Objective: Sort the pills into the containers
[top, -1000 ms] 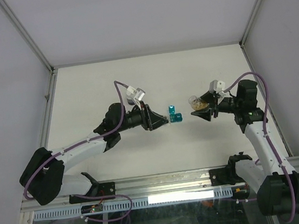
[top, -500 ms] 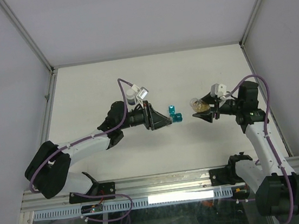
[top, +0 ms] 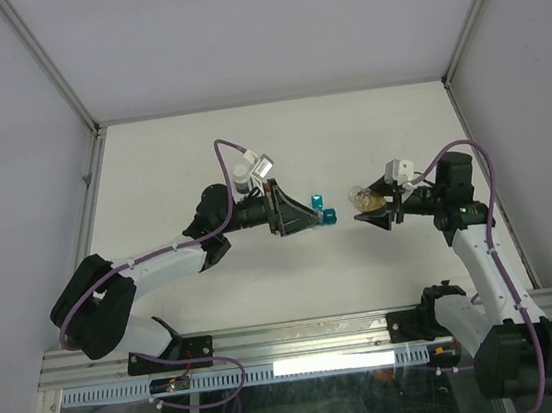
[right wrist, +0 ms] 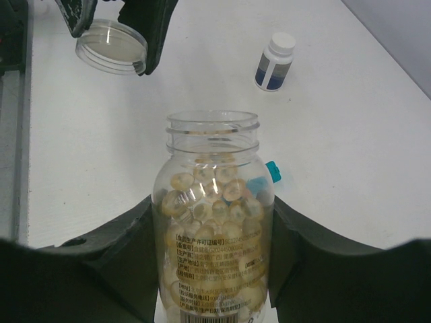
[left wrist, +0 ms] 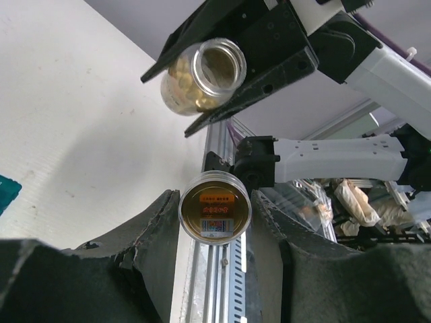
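Observation:
My right gripper (right wrist: 214,232) is shut on a clear, uncapped bottle (right wrist: 214,222) full of yellowish pills (right wrist: 222,192); the top view shows that bottle (top: 360,196) lifted and tilted toward the centre. The left gripper (left wrist: 215,210) is shut on the bottle's clear round lid (left wrist: 215,206), held edge to edge between its pads. From the left wrist, the open bottle mouth (left wrist: 214,67) faces me. Two small teal containers (top: 323,210) lie on the table between the grippers, just past the left gripper (top: 303,217); one teal corner (right wrist: 272,171) peeks from behind the bottle.
A white pill bottle with a dark label (right wrist: 275,62) stands upright behind the left arm, seen from above as a white cap (top: 241,175). The table's metal front rail (top: 302,336) runs along the near edge by both arm bases.
The left arm has stretched a little to the right with the lid, closer to the teal containers. The right gripper has dropped slightly and edged left with the bottle.

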Available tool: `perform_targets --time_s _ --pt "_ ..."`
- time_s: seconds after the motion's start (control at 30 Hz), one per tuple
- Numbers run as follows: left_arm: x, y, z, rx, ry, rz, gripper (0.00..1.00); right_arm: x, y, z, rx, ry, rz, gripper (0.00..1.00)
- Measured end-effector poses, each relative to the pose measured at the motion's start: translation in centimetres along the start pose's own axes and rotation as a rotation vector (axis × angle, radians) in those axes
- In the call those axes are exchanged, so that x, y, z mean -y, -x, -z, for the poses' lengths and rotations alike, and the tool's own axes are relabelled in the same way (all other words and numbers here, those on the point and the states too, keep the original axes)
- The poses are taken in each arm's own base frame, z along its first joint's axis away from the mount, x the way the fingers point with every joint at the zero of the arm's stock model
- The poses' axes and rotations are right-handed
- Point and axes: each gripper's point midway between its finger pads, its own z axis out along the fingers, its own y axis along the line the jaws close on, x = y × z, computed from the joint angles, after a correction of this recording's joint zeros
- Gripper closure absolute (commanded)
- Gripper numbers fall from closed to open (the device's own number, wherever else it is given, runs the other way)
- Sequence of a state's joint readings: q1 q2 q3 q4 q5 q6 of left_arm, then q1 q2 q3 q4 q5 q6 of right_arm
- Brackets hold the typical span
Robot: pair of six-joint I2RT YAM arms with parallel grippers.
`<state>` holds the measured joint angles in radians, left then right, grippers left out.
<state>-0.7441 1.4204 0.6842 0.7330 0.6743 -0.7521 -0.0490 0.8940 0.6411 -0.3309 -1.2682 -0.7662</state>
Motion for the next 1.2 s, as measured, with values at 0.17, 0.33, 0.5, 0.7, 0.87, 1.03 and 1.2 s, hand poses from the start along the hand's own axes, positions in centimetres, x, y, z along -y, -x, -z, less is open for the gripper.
perform_targets --time_s 0.17,0.33,0.5,0.7,0.87,1.03,1.2 --pt "-0.9 0.1 -0.4 -0.003 -0.001 0.011 0.69 -0.8 -0.3 -0.8 -0.015 0.036 -0.001 1.00" --pt "-1.1 0.0 -0.5 -0.005 0.003 0.014 0.69 -1.2 -0.5 -1.0 -0.024 0.050 -0.007 1.00" --pt "-1.0 0.5 -0.7 0.001 -0.003 0.007 0.69 -1.2 -0.5 -1.0 -0.027 0.051 -0.012 1.00" --pt "-1.2 0.6 -0.7 0.003 0.003 0.022 0.69 -1.3 -0.4 -0.9 -0.031 0.048 -0.012 1.00" --pt "-1.3 1.1 -0.7 0.011 0.003 0.020 0.69 -1.3 0.2 -0.8 -0.027 0.042 0.007 1.00" --pt "-1.1 1.4 -0.8 0.015 -0.002 0.014 0.69 -1.3 0.5 -0.7 -0.024 0.040 0.016 1.00" --pt "-0.9 1.4 -0.9 0.007 -0.012 0.023 0.69 -1.7 0.7 -0.9 -0.023 0.053 0.020 1.00"
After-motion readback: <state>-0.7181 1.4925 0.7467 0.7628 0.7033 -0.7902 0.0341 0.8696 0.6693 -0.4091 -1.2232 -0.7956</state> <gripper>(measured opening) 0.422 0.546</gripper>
